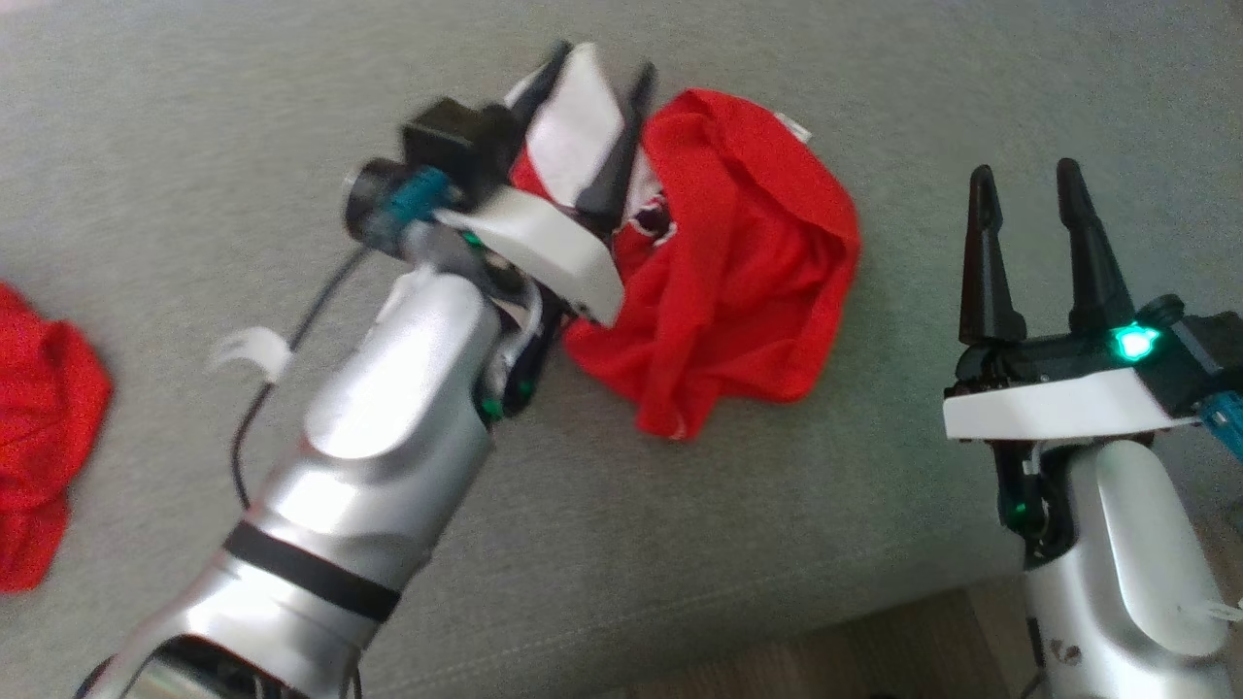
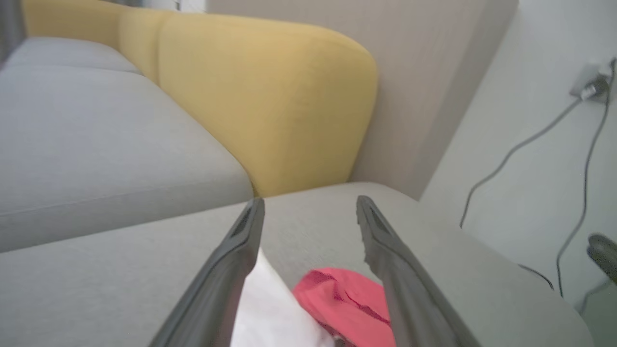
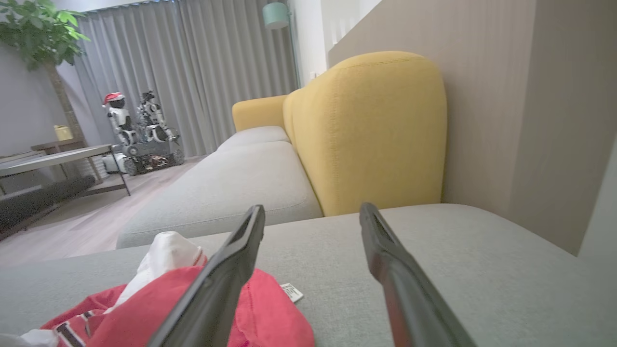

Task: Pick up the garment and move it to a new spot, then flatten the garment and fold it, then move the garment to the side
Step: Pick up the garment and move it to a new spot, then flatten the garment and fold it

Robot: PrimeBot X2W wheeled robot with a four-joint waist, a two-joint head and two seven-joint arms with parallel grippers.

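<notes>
Left tool gapes over one garment (red, white); right tool spread, empty; one other red cloth.

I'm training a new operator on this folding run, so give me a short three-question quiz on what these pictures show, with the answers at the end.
1. True or false: the right gripper is touching the red and white garment.
2. Multiple choice: the fingers of the left gripper stand A) pressed shut, B) apart with white fabric between them, C) clamped on a cushion.
3. Fill in: the sofa's back cushion is coloured ____.
Key: 1 false; 2 B; 3 yellow.
</notes>
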